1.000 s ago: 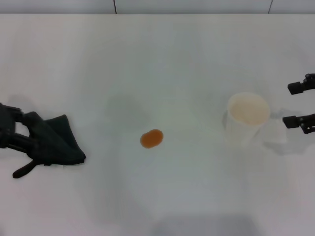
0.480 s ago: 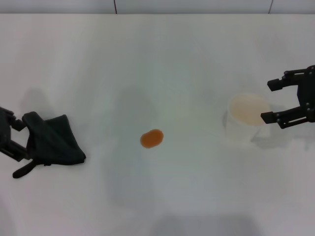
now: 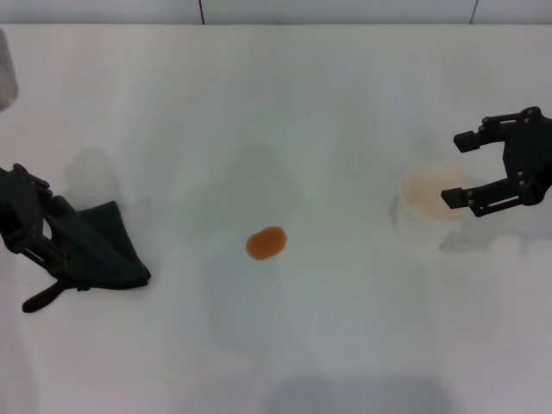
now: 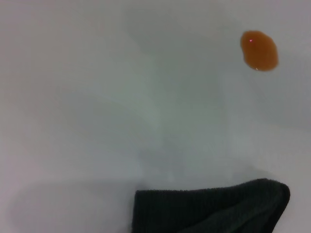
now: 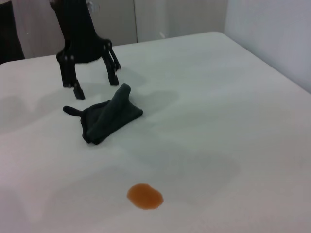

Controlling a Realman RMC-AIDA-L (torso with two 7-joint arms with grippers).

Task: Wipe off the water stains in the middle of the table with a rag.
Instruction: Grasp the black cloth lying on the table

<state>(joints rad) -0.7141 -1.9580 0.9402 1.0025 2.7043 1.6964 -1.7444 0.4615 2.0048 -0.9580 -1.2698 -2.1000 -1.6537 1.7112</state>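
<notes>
The water stain is a small orange oval point(image 3: 266, 243) in the middle of the white table point(image 3: 259, 103); it also shows in the wrist views point(image 4: 259, 50) point(image 5: 145, 196). The rag point(image 3: 97, 248) lies in a lumpy dark heap at the left, with its strap tail toward the table's front. Both wrist views show the rag too point(image 4: 214, 206) point(image 5: 108, 118). My left gripper point(image 3: 39, 222) stands open at the rag's left edge, and from the right wrist view this left gripper point(image 5: 95, 83) holds nothing. My right gripper point(image 3: 459, 168) hangs open at the right, over the paper cup's right side.
A white paper cup point(image 3: 427, 207) stands upright to the right of the stain, partly under my right gripper. The table's far edge meets a wall point(image 3: 259, 10). A grey rounded shape point(image 3: 4, 73) shows at the far left edge.
My right gripper has come in from the right edge to over the cup. My left gripper came down a little and shifted slightly at the rag's left edge. The rag and stain stayed put.
</notes>
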